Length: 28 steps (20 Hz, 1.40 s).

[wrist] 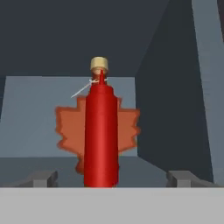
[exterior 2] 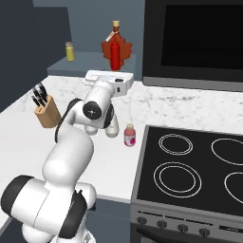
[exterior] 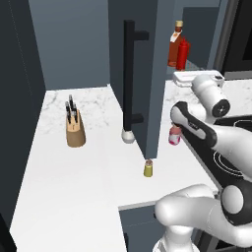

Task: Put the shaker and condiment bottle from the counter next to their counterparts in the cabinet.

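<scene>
Your condiment bottle [wrist: 101, 135] stands upright at the centre of the hand view, on the cabinet [exterior 2: 90, 59] shelf, right in front of the maple-leaf bottle [wrist: 68, 129]. Your gripper [wrist: 111, 178] sits at the bottom with its jaws wide apart, one fingertip either side, not touching. The shaker [exterior: 147, 168] stands on the counter [exterior: 64, 187], lower centre of the left base view, beside the open door [exterior: 147, 98].

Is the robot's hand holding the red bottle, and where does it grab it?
No, nothing is held. The gripper is open, its tips standing wide on either side of the red bottle, which stands upright on the cabinet shelf on its own.
</scene>
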Motion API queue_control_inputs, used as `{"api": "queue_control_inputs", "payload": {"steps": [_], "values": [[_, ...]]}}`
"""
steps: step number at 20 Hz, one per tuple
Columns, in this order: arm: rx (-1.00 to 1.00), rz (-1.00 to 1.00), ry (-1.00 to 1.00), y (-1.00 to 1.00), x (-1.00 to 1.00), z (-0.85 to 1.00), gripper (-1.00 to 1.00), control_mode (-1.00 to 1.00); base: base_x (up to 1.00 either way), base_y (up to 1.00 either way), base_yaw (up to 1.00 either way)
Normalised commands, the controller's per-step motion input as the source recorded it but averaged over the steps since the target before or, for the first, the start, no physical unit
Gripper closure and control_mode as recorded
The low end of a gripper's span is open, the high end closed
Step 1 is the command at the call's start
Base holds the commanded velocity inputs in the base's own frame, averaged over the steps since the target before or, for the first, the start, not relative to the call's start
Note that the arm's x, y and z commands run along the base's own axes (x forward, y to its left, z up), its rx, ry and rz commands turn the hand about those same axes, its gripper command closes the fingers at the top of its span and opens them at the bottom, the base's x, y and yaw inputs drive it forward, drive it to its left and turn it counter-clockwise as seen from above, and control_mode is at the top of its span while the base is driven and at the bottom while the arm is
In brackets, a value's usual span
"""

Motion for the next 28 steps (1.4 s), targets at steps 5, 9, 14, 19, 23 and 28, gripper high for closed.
{"api": "queue_control_inputs", "payload": {"steps": [5, 9, 14, 19, 23, 28], "values": [[-0.1, -0.01, 0.0, 0.24, -0.69, -0.43, -1.0, -1.0, 0.0, 0.0, 0.0], [-0.07, 0.13, 0.0, 0.05, -0.95, -0.41, -1.0, -1.0, 0.0, 0.0, 0.0], [0.0, 0.21, 0.0, -0.27, -1.0, -0.05, -1.0, -1.0, 0.0, 0.0, 0.0], [-0.01, 0.2, 0.05, -0.21, -0.98, -0.22, -1.0, -1.0, 0.0, 0.0, 0.0], [-0.17, 0.18, 0.07, 0.12, -0.69, -0.77, -1.0, -1.0, 0.0, 0.0, 0.0], [-0.22, 0.22, 0.05, 0.22, -0.37, -0.98, -1.0, -1.0, 0.0, 0.0, 0.0]]}}
